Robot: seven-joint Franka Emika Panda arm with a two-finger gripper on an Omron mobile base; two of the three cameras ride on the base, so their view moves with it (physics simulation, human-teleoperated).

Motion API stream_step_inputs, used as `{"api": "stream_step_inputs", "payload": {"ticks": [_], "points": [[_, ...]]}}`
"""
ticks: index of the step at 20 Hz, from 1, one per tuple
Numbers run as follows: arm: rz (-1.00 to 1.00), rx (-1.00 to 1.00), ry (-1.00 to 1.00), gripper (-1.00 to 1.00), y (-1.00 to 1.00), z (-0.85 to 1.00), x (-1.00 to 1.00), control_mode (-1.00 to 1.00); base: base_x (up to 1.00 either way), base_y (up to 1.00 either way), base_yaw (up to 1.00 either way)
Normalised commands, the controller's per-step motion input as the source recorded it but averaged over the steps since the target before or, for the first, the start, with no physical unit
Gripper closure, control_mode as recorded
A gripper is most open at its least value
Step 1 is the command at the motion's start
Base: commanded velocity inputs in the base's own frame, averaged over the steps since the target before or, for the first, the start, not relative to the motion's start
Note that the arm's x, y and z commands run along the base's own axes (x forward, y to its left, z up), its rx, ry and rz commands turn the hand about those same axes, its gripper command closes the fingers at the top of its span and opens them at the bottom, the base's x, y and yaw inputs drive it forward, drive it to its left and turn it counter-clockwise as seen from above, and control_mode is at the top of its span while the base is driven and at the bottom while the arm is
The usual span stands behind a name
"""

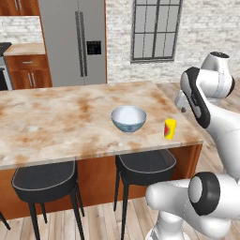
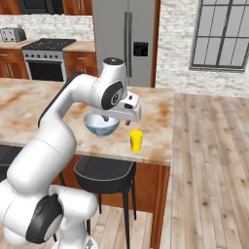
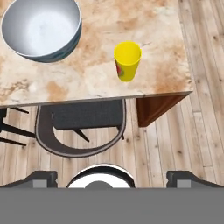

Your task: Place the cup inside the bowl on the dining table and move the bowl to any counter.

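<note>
The yellow cup (image 1: pixel 170 129) (image 2: pixel 136 140) (image 3: pixel 127 61) stands upright near the dining table's (image 1: pixel 56 122) (image 2: pixel 156 111) (image 3: pixel 100 81) right front corner, a red patch on its side. The pale blue-grey bowl (image 1: pixel 128 118) (image 2: pixel 99 127) (image 3: pixel 41 28), white and empty inside, sits a little to the cup's left, apart from it. My gripper (image 2: pixel 118 119) (image 3: pixel 112 177) hangs open above the table's front edge, above the cup and bowl and touching neither. Nothing is between its fingertips (image 3: pixel 41 177).
Black round stools (image 1: pixel 44 180) (image 1: pixel 145 164) (image 2: pixel 104 172) (image 3: pixel 78 127) stand under the table's front edge. Wooden floor (image 2: pixel 209 160) lies open to the right. A steel fridge (image 1: pixel 75 42) and a stove (image 2: pixel 46 58) stand along the far wall.
</note>
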Motion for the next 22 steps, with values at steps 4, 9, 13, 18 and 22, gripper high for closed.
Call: {"api": "stream_step_inputs", "payload": {"ticks": [4,9,13,18,22], "points": [[0.00,0.02,-0.09,-1.00,-0.24,0.00,0.00,-1.00,0.00,0.00,0.00],[0.00,0.01,-0.06,-1.00,-0.12,-0.01,0.05,-1.00,0.00,0.00,0.00],[0.00,0.00,0.00,-1.00,0.00,-0.07,0.18,-1.00,0.00,0.00,0.00],[0.00,0.00,0.00,-1.00,0.00,-0.06,0.30,-1.00,0.00,0.00,0.00],[0.00,0.00,0.00,-1.00,0.00,-0.05,0.31,-1.00,0.00,0.00,0.00]]}}
